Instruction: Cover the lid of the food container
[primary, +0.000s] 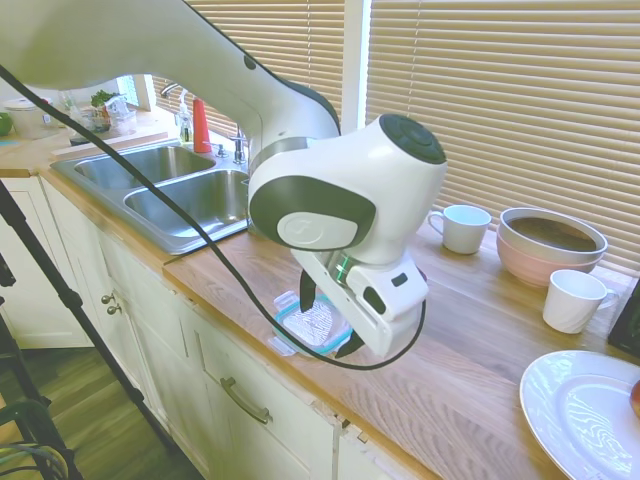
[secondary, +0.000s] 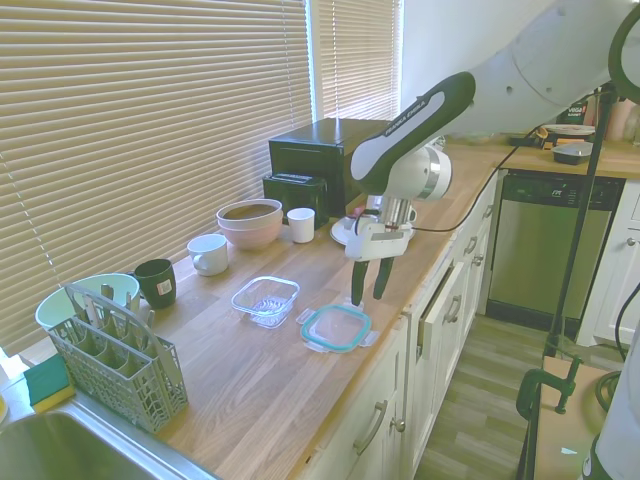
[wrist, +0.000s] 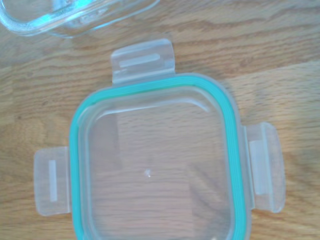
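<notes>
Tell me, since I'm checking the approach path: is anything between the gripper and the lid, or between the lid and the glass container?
Nothing visible. The open gripper hangs right above the lid, which lies flat on the counter. The food container sits just beside it, with only bare wood between.

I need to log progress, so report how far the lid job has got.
Nothing is finished yet. The lid lies flat on the counter beside the food container, apart from it, near the front edge. In hand: the gripper hangs open just above the lid, holding nothing. Left: grasp the lid, carry it over the container and set it on top.
</notes>
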